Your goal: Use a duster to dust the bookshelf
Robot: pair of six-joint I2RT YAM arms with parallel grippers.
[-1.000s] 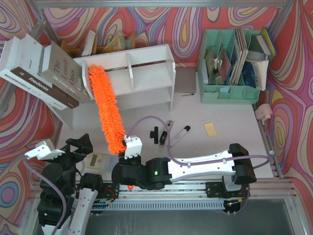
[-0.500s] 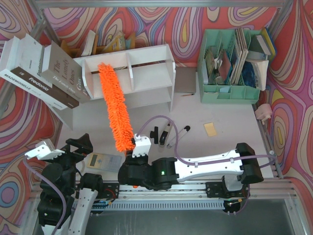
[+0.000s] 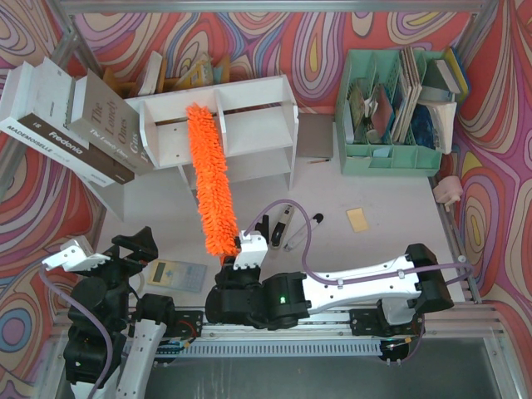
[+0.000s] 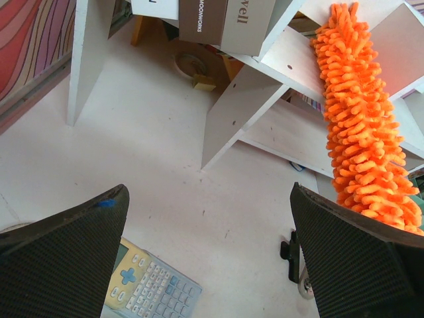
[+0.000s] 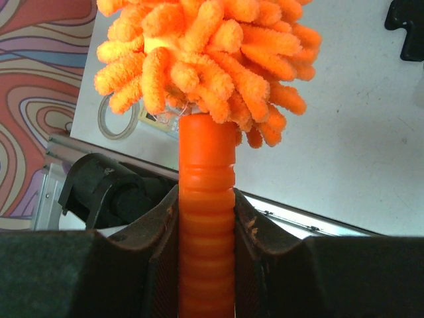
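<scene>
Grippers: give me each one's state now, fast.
Left gripper: open, holding nothing.
Right gripper: shut on the duster by its handle.

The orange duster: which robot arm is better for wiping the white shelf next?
Right. The right gripper is shut on the handle of the duster, whose fluffy head lies against the bookshelf. The left gripper is open and empty, near the calculator.
</scene>
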